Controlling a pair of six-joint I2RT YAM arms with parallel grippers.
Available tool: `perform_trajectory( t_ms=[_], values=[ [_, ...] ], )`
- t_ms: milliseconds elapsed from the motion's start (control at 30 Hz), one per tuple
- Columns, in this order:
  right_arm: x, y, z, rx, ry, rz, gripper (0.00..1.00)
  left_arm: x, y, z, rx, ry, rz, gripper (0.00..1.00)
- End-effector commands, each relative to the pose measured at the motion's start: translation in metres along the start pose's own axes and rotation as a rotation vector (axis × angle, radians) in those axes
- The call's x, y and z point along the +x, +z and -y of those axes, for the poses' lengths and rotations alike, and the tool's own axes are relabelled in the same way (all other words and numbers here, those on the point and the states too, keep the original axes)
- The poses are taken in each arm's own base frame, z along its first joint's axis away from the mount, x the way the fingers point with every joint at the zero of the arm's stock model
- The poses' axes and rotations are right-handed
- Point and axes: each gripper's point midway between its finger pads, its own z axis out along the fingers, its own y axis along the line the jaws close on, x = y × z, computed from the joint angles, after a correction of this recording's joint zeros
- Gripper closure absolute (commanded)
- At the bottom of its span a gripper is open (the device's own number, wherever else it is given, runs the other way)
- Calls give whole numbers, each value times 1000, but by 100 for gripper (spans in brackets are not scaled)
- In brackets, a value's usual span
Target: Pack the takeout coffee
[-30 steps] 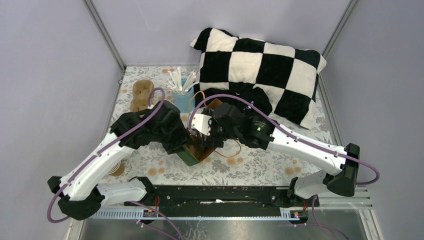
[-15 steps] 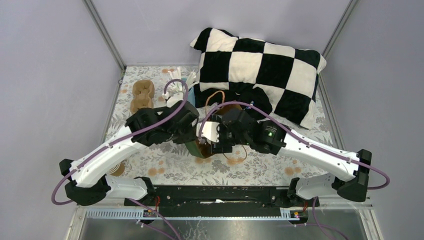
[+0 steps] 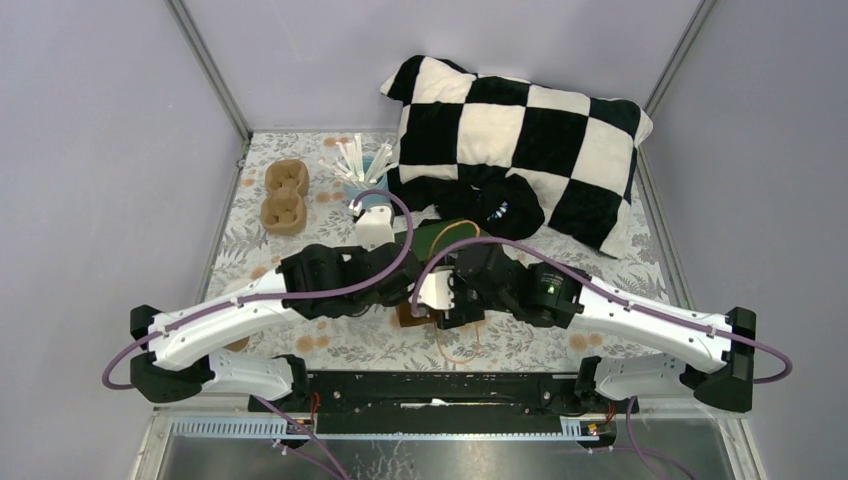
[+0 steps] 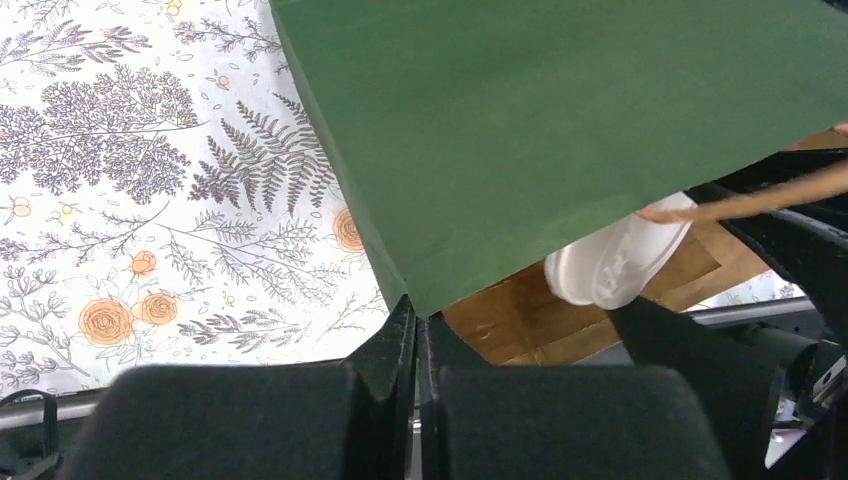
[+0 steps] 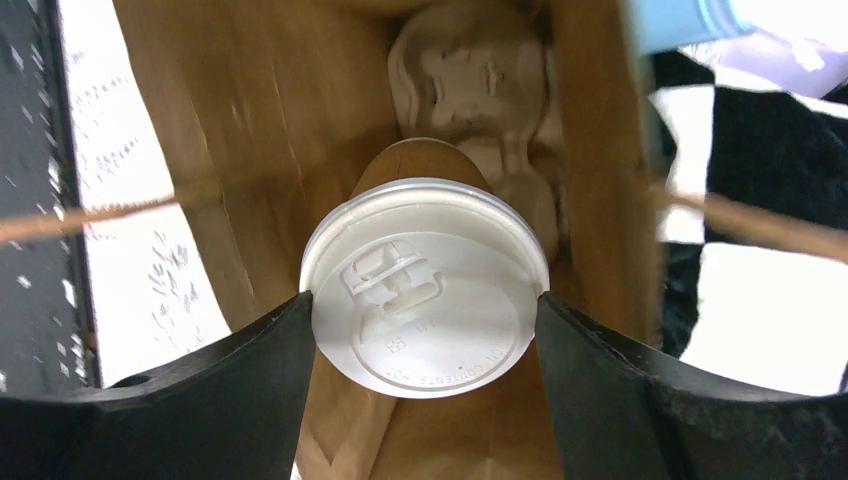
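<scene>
The takeout coffee, a brown paper cup with a round off-white lid, sits between my right gripper's fingers, which press on the lid's rim from both sides. It is inside the mouth of the green bag, against the bag's brown inner paper. The lid also shows in the left wrist view. My left gripper is shut on the bag's lower edge. From above, the bag lies tilted between the left gripper and the right gripper.
A brown pulp carrier and a blue cup of white sticks stand at the back left. A checkered pillow and a black cloth fill the back right. A pale moulded shape lies deeper in the bag.
The right gripper has moved toward the near edge. The bag has tipped from upright to lying over. The blue cup of sticks is now uncovered.
</scene>
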Motion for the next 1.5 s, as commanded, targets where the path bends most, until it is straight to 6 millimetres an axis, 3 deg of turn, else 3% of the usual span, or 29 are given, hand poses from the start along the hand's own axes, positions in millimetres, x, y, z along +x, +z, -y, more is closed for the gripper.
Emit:
perform_trajectory(
  t_ms=[0, 167, 367, 633, 833, 967, 1133, 1300, 1467],
  values=[
    [24, -5, 10, 70, -173, -72, 46, -10, -1, 4, 46, -54, 73, 100],
    [29, -3, 20, 154, -223, -72, 47, -3, 0, 2, 75, -59, 61, 100],
    [37, 15, 31, 165, -279, -92, 48, 2, -3, 8, 129, -41, 35, 100],
    [33, 34, 36, 59, -361, -19, 50, 8, -7, 5, 180, -39, 25, 100],
    [33, 43, 24, -50, -400, 51, 50, 8, -11, 4, 188, -38, 17, 100],
    [32, 50, 32, -29, -442, 48, 50, 4, -17, 7, 209, -51, 21, 100],
    [19, 36, 48, -14, -426, 41, 50, 0, -28, 16, 270, -40, 10, 100],
    [15, 5, 39, -58, -429, 8, 52, 11, -45, 28, 357, -40, -85, 100],
    [21, 12, 27, -86, -463, -14, 51, 23, -48, 13, 353, -61, -119, 100]
  ],
)
